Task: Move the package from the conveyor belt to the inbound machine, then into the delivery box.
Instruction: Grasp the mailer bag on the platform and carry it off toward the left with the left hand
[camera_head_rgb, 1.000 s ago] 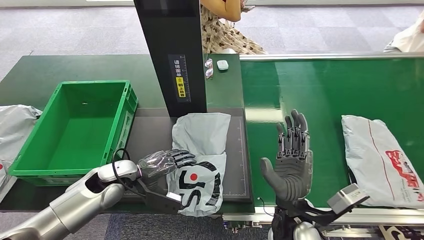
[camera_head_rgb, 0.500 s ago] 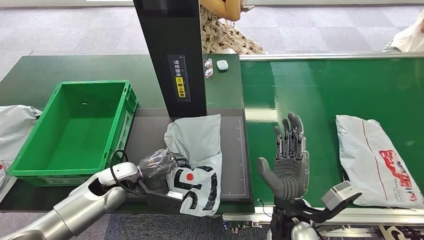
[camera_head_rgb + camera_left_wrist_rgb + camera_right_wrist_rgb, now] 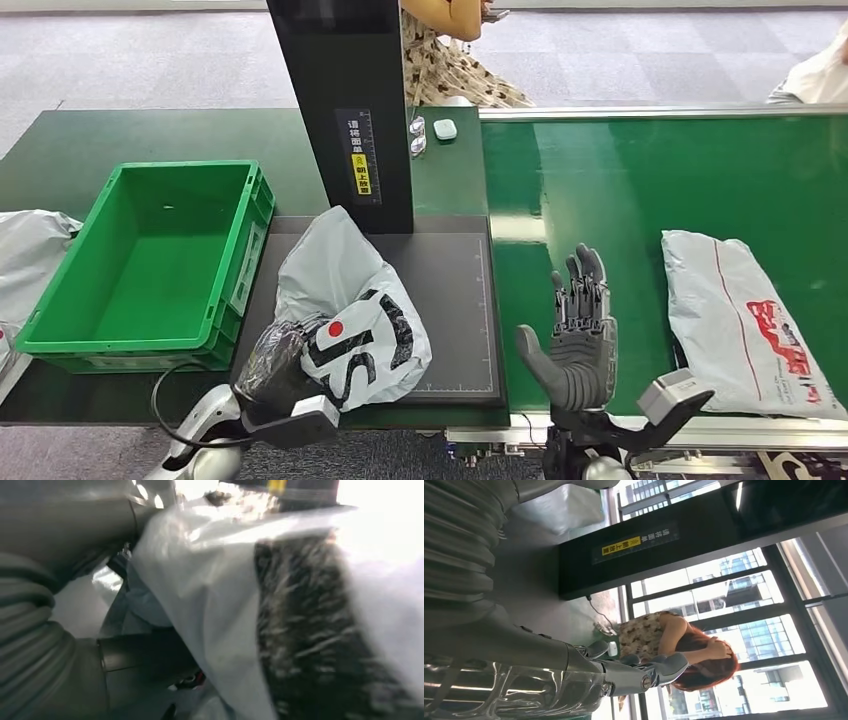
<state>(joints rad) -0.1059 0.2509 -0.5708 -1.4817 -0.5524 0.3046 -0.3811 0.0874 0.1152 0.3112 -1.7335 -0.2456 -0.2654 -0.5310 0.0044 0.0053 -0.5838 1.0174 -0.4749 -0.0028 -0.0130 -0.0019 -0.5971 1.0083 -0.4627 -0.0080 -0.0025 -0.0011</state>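
Observation:
A grey plastic package (image 3: pixel 345 305) with a black, white and red logo lies crumpled on the dark plate of the inbound machine (image 3: pixel 455 300), its near end lifted. My left hand (image 3: pixel 272 365) grips that near end at the plate's front edge; up close the package (image 3: pixel 280 610) bulges over the hand (image 3: pixel 75 580). Over the green conveyor belt (image 3: pixel 640 180), my right hand (image 3: pixel 577 330) is held upright, fingers spread, holding nothing. The green delivery box (image 3: pixel 150 260) stands empty left of the machine. A second grey package (image 3: pixel 745 320) lies on the belt at the right.
The machine's black post (image 3: pixel 345 110) rises behind the plate. Another grey bag (image 3: pixel 25 250) lies left of the box. A small white device (image 3: pixel 445 129) sits behind the plate. A person in a patterned dress (image 3: pixel 450 50) stands beyond the table, also in the right wrist view (image 3: pixel 659 640).
My left hand has closed on the package and pulled it left, bunching and lifting it. The second package has ridden left along the belt. My right hand dropped slightly.

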